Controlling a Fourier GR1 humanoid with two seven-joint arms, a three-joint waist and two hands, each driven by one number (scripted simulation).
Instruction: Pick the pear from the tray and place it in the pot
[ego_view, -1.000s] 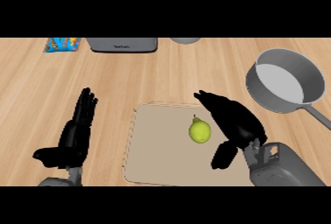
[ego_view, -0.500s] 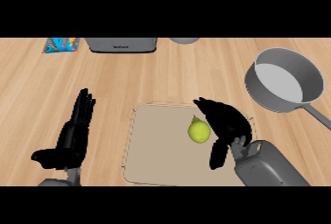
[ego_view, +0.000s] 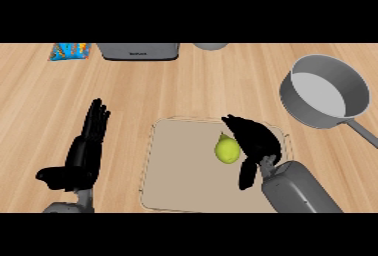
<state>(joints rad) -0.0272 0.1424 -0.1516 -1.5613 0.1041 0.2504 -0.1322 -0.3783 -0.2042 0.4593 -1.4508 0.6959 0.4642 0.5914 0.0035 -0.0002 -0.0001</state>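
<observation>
The right hand (ego_view: 255, 142) has moved in from beside the pear (ego_view: 227, 150) and now curls against it without quite enclosing it, so the pear, not yet lifted, lies on the tray (ego_view: 171, 170), well apart from the pot (ego_view: 325, 92), while the left hand (ego_view: 81, 155) rests open.

One pear (ego_view: 227, 150), one tray (ego_view: 173, 175), one pot (ego_view: 325, 92), two hands: left (ego_view: 80, 160), right (ego_view: 255, 142).

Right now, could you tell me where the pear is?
In the head view the pear lies on the tray, right of its middle, just left of the right hand curling beside it.
</observation>
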